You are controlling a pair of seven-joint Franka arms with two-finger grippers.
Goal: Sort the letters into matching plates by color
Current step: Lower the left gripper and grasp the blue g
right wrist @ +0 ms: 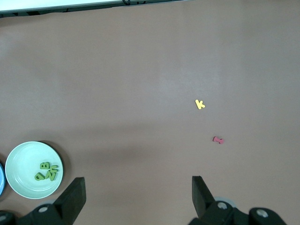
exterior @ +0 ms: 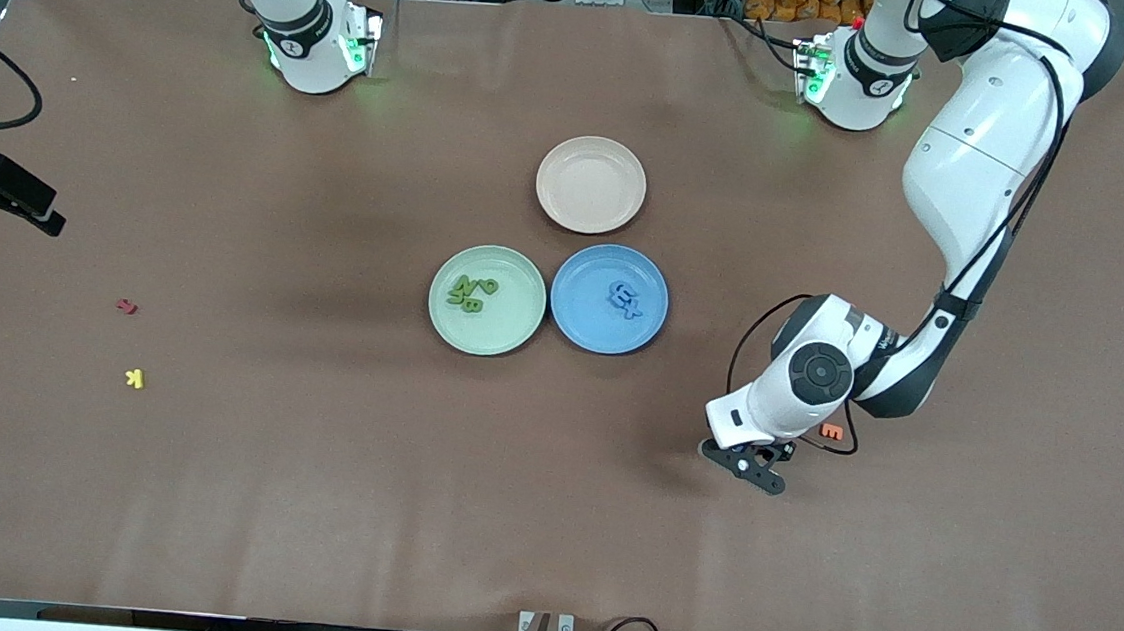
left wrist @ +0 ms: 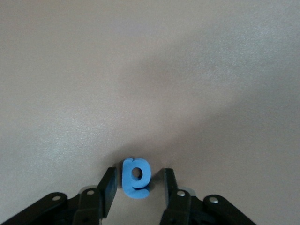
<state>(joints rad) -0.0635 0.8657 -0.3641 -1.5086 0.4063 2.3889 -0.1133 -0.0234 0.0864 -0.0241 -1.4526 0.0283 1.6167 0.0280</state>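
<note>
A blue letter [left wrist: 136, 177] lies flat on the table between the fingers of my left gripper [left wrist: 136, 187]. The fingers stand close on either side with a thin gap showing, so the gripper is open. In the front view this gripper [exterior: 746, 465] is down at the table toward the left arm's end, and it hides the letter. The pale green plate [exterior: 510, 337] holds several green letters [exterior: 472, 292]. Beside it, the blue plate [exterior: 582, 317] holds blue letters [exterior: 625, 298]. My right gripper [right wrist: 138, 192] hangs high over the table, wide open and empty.
A beige-pink plate [exterior: 591, 184] stands empty, farther from the front camera than the two plates. An orange letter [exterior: 831, 432] lies beside the left wrist. A red letter [exterior: 126, 305] and a yellow letter [exterior: 135, 378] lie toward the right arm's end.
</note>
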